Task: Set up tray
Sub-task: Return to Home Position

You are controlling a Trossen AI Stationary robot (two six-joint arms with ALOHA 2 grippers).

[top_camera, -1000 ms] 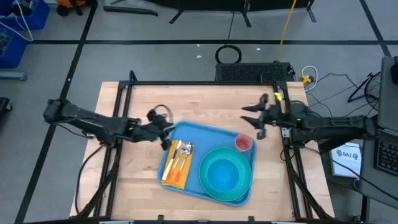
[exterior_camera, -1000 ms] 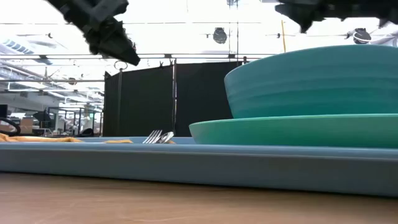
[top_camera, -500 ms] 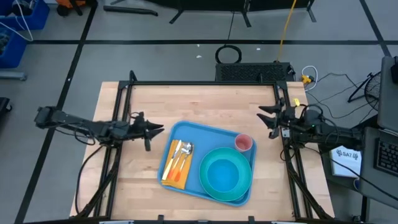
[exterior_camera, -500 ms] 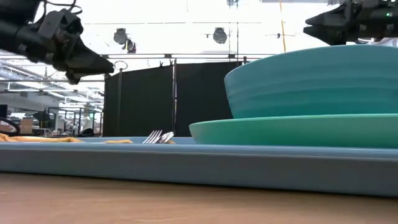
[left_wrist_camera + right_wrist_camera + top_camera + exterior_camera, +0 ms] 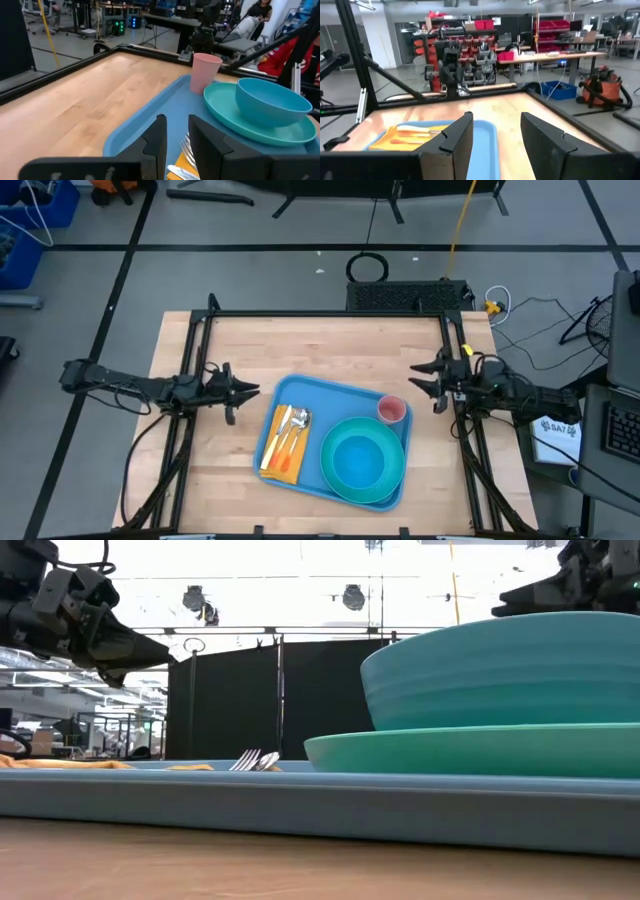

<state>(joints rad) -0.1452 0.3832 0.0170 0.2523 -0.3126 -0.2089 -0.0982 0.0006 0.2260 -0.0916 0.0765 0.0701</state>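
Note:
The blue tray (image 5: 302, 392) lies flat on the wooden table and carries everything else. A turquoise bowl (image 5: 362, 460) sits on a turquoise plate (image 5: 329, 472). A pink cup (image 5: 391, 411) stands upright at the tray's far right corner. Cutlery (image 5: 291, 425) lies on a yellow-orange napkin (image 5: 281, 463) at the tray's left end. My left gripper (image 5: 240, 390) hovers just left of the tray, narrowly open and empty (image 5: 177, 130). My right gripper (image 5: 425, 377) hovers open and empty near the table's right edge, beyond the cup (image 5: 496, 130).
A black metal frame (image 5: 330, 314) runs around the far and side edges of the table. Bare wood (image 5: 300, 345) lies between the tray and the far edge. In the low view the bowl (image 5: 500, 670) and tray rim (image 5: 300, 805) fill the foreground.
My left gripper has drawn back from over the tray's left end toward the table's left edge. My right gripper has pulled back from near the cup toward the table's right edge. Everything on the tray has stayed where it was.

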